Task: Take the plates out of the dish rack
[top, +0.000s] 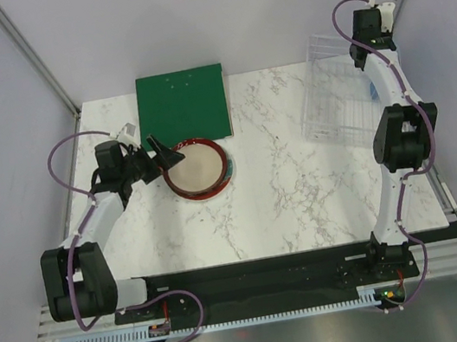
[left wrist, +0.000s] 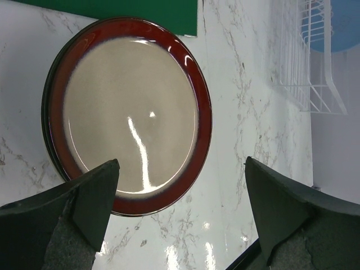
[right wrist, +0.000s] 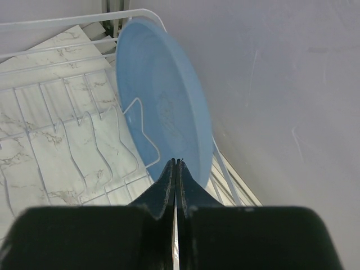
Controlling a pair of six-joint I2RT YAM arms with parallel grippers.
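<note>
A white marble-patterned table [top: 304,202] fills a pale-walled cell, with both arms reaching out over it.

The left gripper [left wrist: 181,167] hangs with its jaws wide, holding nothing. Just below and ahead of its fingertips lies the red-rimmed plate [left wrist: 129,112], flat and face up, beige centre showing. A dark edge under its far-left side hints at another plate beneath, though I cannot tell for sure. Lying flat suits a stack, which looks like the drop spot. Beyond the plate, touching or slightly under its far rim, sits a green board [top: 182,104].

The right gripper [right wrist: 176,169] has its jaws pressed together, tips right at the lower rim of the light blue plate [right wrist: 163,101]. No plate edge shows between them, so I cannot tell whether the rim is pinched. That plate stands on edge straight ahead of the gripper, leaning in the end slot of the dish rack [right wrist: 56,140]. The wire dividers to the gripper's left prop it upright, so it probably has to be taken by the rim. The other slots in view are bare, so it appears to be the last plate to unload.
</note>
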